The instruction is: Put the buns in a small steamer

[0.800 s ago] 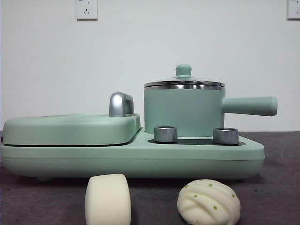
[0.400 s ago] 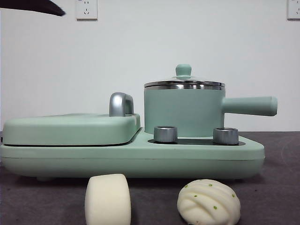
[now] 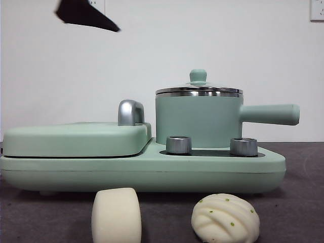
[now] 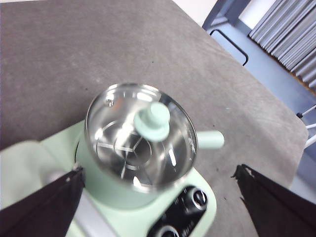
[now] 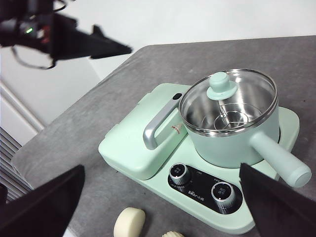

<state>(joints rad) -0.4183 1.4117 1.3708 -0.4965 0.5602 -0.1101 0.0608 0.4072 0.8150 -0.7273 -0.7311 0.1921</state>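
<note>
The left gripper [image 4: 158,197], jaws spread wide, is moving high up toward the small steamer [image 3: 198,119], whose glass lid [image 3: 198,89] (knob on top) must come off first. Both buns [image 3: 116,215] sit on the table before the cooker. The right gripper [image 5: 163,207] waits, likewise open.

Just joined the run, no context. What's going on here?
Nothing is held yet. The left gripper, jaws open, is moving high up toward the small steamer, looking down on its glass lid, which is on. The right gripper, also open, waits off to the side. Both buns sit on the table in front of the cooker: the plain bun and the pleated bun. The steamer looks empty inside apart from a metal rack.
</note>
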